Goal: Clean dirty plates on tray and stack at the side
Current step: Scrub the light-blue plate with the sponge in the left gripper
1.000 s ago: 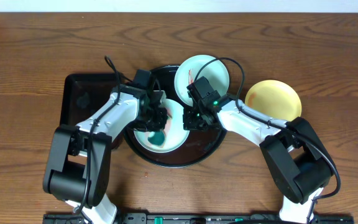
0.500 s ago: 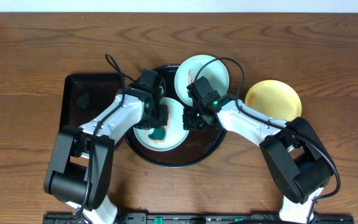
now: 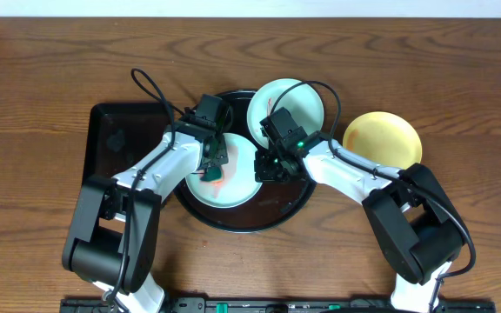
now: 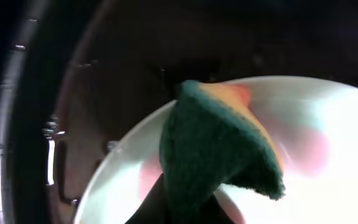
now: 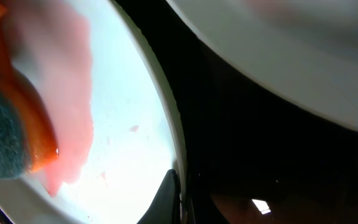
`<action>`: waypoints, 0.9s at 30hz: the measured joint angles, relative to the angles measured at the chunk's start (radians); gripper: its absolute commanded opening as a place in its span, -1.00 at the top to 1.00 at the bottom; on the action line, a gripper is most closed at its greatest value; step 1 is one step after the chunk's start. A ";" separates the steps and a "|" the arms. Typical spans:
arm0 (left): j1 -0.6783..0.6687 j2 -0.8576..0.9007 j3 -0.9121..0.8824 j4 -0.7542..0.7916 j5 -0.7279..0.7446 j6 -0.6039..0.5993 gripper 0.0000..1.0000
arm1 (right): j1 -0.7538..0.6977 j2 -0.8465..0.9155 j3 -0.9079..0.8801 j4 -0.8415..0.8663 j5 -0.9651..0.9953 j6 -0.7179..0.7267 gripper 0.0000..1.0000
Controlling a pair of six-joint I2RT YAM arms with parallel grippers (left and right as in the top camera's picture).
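An aqua plate (image 3: 237,187) with red smears lies in the round black tray (image 3: 277,213). My left gripper (image 3: 215,163) is shut on a teal sponge (image 4: 216,143) with an orange face and presses it on the plate's far left part (image 4: 328,155). My right gripper (image 3: 266,169) is shut on this plate's right rim (image 5: 166,134), one finger on the inside. A second aqua plate (image 3: 287,104) with a red streak rests on the tray's far right rim. The pale yellow plate (image 3: 383,139) sits on the wood at the right.
A rectangular black tray (image 3: 116,143) lies left of the round tray, under my left arm. Brown wood tabletop (image 3: 50,78) surrounds everything. The second plate's edge (image 5: 291,50) shows close above my right gripper.
My left gripper has carried the sponge from the plate's lower middle up to its far left part, leaving red smears. My right gripper has held still on the rim.
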 measured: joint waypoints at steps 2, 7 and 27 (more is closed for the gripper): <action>0.000 0.000 0.000 -0.003 0.006 0.007 0.85 | 0.000 0.001 0.001 0.000 -0.002 0.000 0.98; 0.018 0.000 0.008 -0.015 0.161 0.106 0.85 | 0.000 0.002 0.002 -0.001 -0.001 0.000 0.98; 0.022 0.003 0.009 0.100 0.250 0.242 0.85 | -0.002 0.002 0.005 -0.007 0.009 -0.001 0.98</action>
